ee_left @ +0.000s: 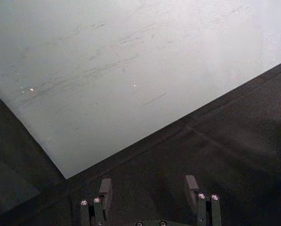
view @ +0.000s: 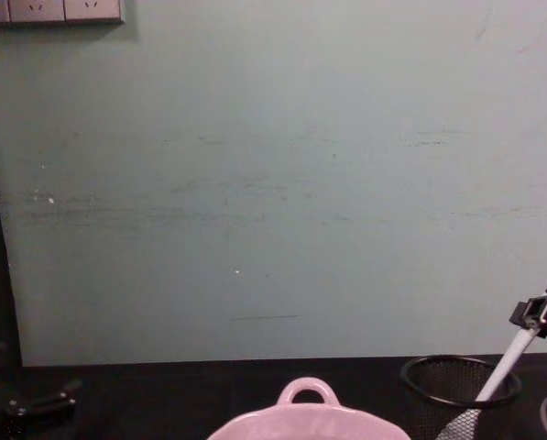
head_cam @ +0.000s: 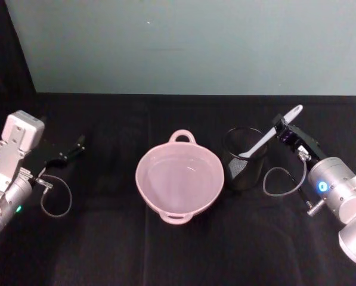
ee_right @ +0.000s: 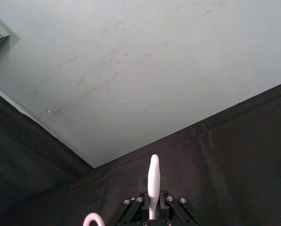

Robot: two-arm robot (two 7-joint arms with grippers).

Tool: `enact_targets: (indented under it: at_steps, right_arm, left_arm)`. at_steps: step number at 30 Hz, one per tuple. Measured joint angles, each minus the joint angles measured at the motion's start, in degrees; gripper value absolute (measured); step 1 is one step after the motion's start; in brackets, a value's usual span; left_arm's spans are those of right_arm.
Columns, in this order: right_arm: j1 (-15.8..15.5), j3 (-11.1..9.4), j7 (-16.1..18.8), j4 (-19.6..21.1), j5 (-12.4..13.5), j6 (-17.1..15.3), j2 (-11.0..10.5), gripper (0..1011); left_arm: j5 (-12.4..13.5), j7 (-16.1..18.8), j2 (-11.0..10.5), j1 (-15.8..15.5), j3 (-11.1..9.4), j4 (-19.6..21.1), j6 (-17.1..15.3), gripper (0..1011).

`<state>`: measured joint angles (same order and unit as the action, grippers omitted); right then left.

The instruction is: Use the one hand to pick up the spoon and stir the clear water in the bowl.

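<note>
Behind the black cloth table (head_cam: 178, 256) a pale green wall (view: 273, 183) is standing, and all the task's things are lying in one row on the cloth. At the middle the pink bowl (head_cam: 179, 182) is sitting with clear water in it, and just beside it, on the robot's right, the black mesh cup (head_cam: 244, 159) is standing, nearly touching the bowl's rim. The spoon (head_cam: 268, 138) is leaning in this cup, with its blade down inside and its handle pointing up and to the right. The right gripper (head_cam: 283, 126) is closed on the upper part of this handle; in the right wrist view the white handle (ee_right: 153, 184) is rising straight between the fingers (ee_right: 131, 203), so the grip seems centered. I judge that the step in hand is to put the spoon back in the cup and let go of it. To do it well, the arm should let the spoon rest in the cup before the fingers open and back away, otherwise the light cup may tip toward the bowl. The right arm is reaching in from the lower right, with the wrist low and the gripper pointing up and to the left. The left gripper (head_cam: 76, 146) is resting idle far at the left, with its fingers (ee_left: 105, 188) parted and holding nothing.
</note>
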<state>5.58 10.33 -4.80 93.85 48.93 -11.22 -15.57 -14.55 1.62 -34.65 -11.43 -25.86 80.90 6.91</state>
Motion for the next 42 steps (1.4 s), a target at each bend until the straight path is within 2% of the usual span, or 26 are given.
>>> enact_targets:
  at_steps: [24,27,31,37,38,40,42]
  right_arm:
    - [-0.18,-0.50,-0.06,0.03,-0.26,-0.04,0.14,114]
    - [-0.18,-0.49,-0.06,0.03,-0.26,-0.06,0.14,137]
    - [-0.18,-0.49,-0.06,0.04,-0.25,-0.09,0.14,279]
    - [-0.18,-0.49,-0.06,0.04,-0.22,-0.09,0.14,440]
    - [-0.18,-0.49,-0.06,0.04,-0.22,-0.09,0.14,501]
    - [-0.18,-0.49,-0.06,0.04,-0.22,-0.09,0.14,539]
    - [-0.18,-0.49,-0.06,0.04,-0.22,-0.09,0.14,627]
  left_arm:
    - [0.00,0.00,0.00,0.00,0.00,0.00,0.00,1011]
    - [0.00,0.00,0.00,0.00,0.00,0.00,0.00,1011]
    - [0.00,0.00,0.00,0.00,0.01,0.00,0.00,1011]
    - [0.00,0.00,0.00,0.00,0.00,0.00,0.00,1011]
    - [0.00,0.00,0.00,0.00,0.00,0.00,0.00,1011]
    - [0.00,0.00,0.00,0.00,0.00,0.00,0.00,1011]
    - [0.00,0.00,0.00,0.00,0.00,0.00,0.00,1011]
